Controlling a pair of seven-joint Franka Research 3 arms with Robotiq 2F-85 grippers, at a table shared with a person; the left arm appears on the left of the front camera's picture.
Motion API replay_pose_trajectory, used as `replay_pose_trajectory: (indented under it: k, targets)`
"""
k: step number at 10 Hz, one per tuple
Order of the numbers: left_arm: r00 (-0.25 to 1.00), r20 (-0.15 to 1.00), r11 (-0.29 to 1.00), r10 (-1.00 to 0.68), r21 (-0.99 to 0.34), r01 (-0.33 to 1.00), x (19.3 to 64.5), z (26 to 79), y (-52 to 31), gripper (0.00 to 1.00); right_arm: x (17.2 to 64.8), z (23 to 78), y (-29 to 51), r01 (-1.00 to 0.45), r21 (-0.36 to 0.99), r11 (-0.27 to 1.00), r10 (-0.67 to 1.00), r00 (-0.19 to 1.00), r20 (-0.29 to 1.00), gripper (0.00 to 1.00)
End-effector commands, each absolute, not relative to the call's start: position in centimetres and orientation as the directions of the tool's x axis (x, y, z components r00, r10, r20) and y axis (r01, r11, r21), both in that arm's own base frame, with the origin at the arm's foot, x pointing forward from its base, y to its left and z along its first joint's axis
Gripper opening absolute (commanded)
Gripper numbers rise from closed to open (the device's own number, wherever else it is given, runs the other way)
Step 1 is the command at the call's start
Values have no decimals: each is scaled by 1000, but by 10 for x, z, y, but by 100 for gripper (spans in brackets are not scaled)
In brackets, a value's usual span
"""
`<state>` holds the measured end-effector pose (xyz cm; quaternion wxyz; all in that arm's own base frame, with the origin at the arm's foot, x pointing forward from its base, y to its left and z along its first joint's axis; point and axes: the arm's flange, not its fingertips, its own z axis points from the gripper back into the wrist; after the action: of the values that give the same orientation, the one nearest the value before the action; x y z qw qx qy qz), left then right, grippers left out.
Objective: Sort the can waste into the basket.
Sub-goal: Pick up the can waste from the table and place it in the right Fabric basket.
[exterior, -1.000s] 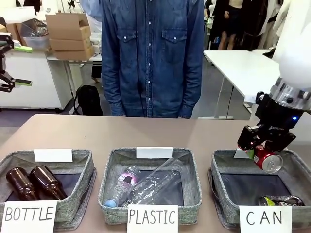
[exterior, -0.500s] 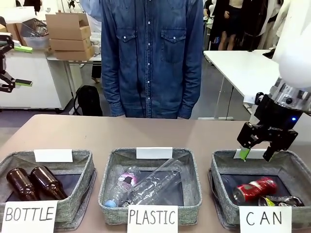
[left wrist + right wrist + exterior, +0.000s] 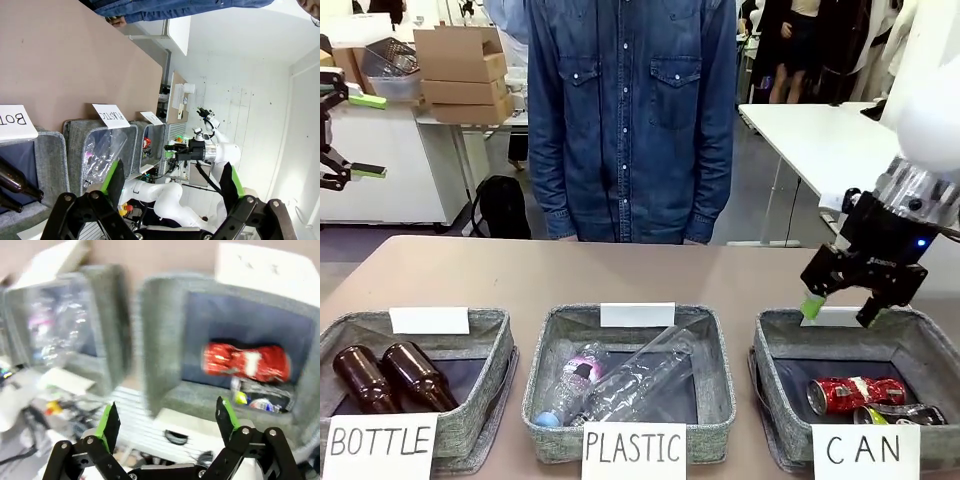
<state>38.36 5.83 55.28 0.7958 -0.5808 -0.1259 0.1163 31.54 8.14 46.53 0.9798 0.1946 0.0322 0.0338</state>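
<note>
A red can [image 3: 854, 394] with silver ends lies on its side on the dark bottom of the grey basket [image 3: 773, 345] signed "CAN", beside a dark can [image 3: 905, 414] with yellow-green print. My right gripper [image 3: 839, 309] hangs open and empty above the basket's far rim. The right wrist view, blurred, looks down on the red can [image 3: 246, 362], the dark can [image 3: 260, 399] and the basket [image 3: 161, 345] past its open fingers [image 3: 108, 424]. My left gripper [image 3: 171, 182] is open and empty, off to the left beyond the "BOTTLE" basket.
A grey basket [image 3: 548, 360] signed "PLASTIC" holds clear plastic bottles [image 3: 635, 378] in the middle. The "BOTTLE" basket [image 3: 490, 350] at left holds two brown glass bottles [image 3: 390, 376]. A person in a denim shirt [image 3: 632, 110] stands at the table's far side.
My right gripper opened and let go of the red can, which dropped into the "CAN" basket and settled on its side. The gripper then rose slightly.
</note>
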Motion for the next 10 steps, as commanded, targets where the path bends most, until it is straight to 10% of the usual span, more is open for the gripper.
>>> replay_pose_trajectory:
  k: [1, 3, 7, 8, 10]
  targets:
    - [944, 73, 301, 321, -953, -29, 381, 553, 60, 100, 320, 482, 72, -93, 785, 613, -3, 993, 121, 100]
    - [944, 73, 301, 321, -953, -29, 381, 553, 60, 100, 332, 505, 68, -80, 973, 214, -268, 954, 137, 100]
    - [944, 73, 301, 321, -953, -29, 381, 553, 60, 100, 337, 508, 34, -41, 952, -304, -267, 963, -44, 100]
    - [944, 73, 301, 321, -953, -29, 381, 553, 60, 100, 336, 530, 43, 84, 974, 212, -240, 970, -31, 100]
    - [944, 73, 301, 321, -953, -29, 381, 553, 60, 100, 336, 530, 43, 84, 974, 212, -240, 970, -31, 100]
